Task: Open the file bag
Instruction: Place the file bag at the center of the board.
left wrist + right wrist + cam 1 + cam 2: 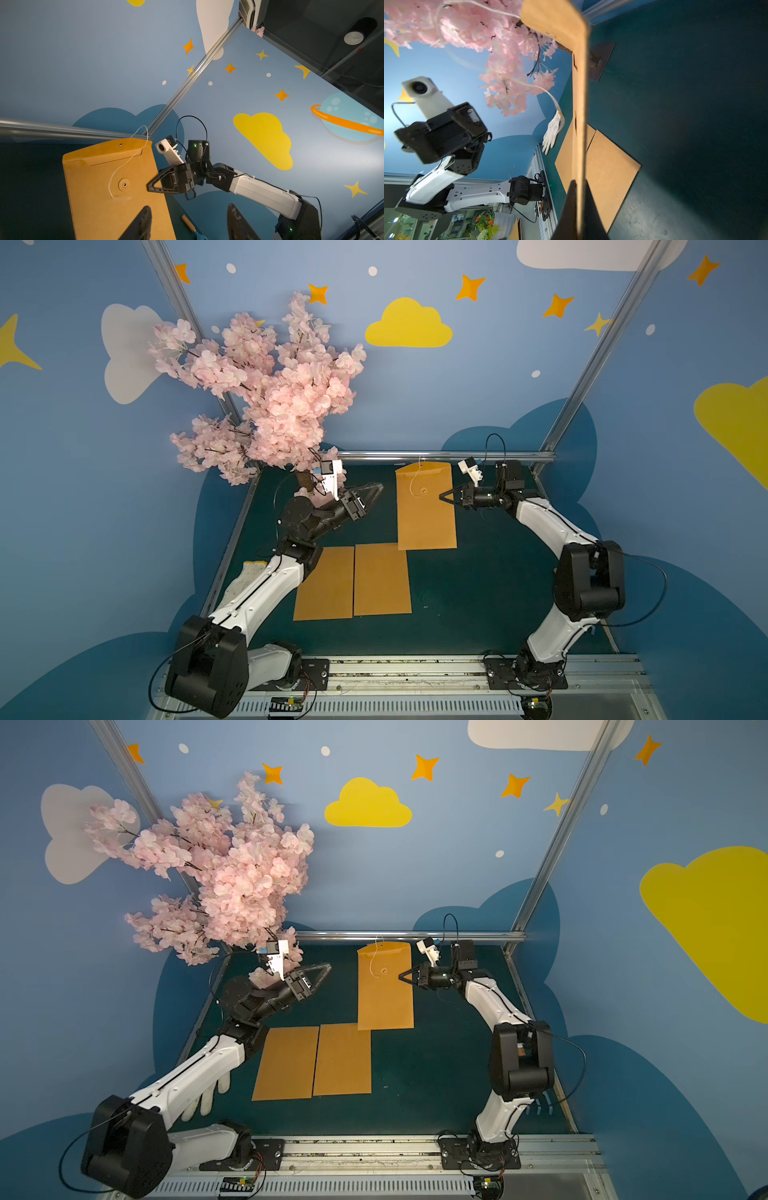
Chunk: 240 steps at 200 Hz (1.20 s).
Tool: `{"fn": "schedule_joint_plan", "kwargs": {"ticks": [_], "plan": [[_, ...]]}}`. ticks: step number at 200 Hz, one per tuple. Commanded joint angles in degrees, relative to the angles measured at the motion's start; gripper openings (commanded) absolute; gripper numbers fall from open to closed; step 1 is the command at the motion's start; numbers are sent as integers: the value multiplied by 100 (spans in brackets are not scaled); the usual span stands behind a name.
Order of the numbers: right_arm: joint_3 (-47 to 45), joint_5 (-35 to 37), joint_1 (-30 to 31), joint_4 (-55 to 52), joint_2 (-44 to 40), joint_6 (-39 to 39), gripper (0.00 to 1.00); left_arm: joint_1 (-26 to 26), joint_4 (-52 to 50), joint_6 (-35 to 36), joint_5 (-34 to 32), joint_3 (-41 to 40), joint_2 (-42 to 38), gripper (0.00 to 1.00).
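The right arm (552, 526) rises from its base, bends at the elbow and reaches far over the green table (478, 593). Its wrist is turned sideways, so the right pincer (443, 497) points across at the other arm. This pincer is clenched on the file bag (424, 516), biting the edge nearest to it. The file bag sticks out from the pincer's tips and is held up off the table. In the right wrist view the bag shows edge-on between the dark fingers (568, 214). A thin white string (126, 162) hangs loose on the bag and curves past a round button (124, 184) just beyond the pincer's tips. The left arm (266, 585) is bent too, with its wrist lifted. The left pincer (376, 488) points at the bag from the other side. It is released, fingers spread, nothing between them, with a clear gap to the bag. A brown bag (326, 583) and a second brown bag (381, 578) lie flat side by side, nearer the arms' bases. A pink flower tree (270, 398) stands behind the left pincer.
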Motion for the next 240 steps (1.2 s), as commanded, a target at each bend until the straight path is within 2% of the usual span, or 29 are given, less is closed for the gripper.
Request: {"fn": "schedule_joint_plan", "kwargs": {"ticks": [1, 54, 114, 186, 219, 240], "plan": [[689, -84, 120, 287, 632, 318, 0, 52, -749, 528, -247, -201, -436, 58], [2287, -53, 267, 595, 2163, 1091, 0, 93, -1541, 851, -513, -532, -1494, 58], [3835, 35, 419, 199, 3485, 1098, 0, 136, -1837, 868, -631, -772, -1949, 58], [4261, 334, 604, 275, 4134, 1452, 0, 154, -1947, 808, -709, -913, -2214, 58], [4885, 308, 716, -171, 4615, 1499, 0, 154, -1998, 821, -711, -948, -2276, 58], [5038, 345, 760, -71, 4846, 1694, 0, 159, -2029, 827, -701, -957, -2286, 58]]}}
